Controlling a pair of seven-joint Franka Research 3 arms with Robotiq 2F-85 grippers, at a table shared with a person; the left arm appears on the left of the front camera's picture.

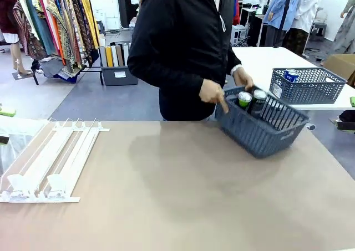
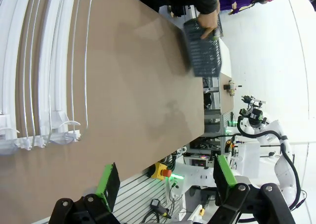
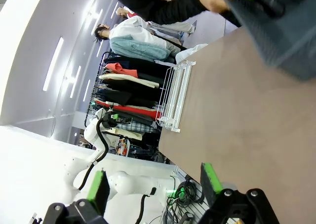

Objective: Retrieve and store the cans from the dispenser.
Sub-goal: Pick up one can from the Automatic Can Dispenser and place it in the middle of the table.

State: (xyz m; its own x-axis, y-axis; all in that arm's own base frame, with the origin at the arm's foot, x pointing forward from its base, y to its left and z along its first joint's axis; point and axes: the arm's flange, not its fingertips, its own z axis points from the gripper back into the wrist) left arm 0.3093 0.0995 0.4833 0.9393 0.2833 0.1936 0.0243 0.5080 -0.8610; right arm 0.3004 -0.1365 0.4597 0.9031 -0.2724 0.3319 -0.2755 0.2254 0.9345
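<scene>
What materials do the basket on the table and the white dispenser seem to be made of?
Basket: probably moulded plastic, matte grey-blue; its walls are a regular grid of slots.
Dispenser: likely white plastic lanes and front stoppers, fairly smooth, with thin rails that look like wire or thin plastic; too fine to tell which.

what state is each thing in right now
dispenser: lanes empty, flat on the table
near basket: tilted, held by the person's hands
cans: upright inside the near basket
far basket: on the white table, a blue can inside
left hand: open, holding nothing
right hand: open, holding nothing
</scene>
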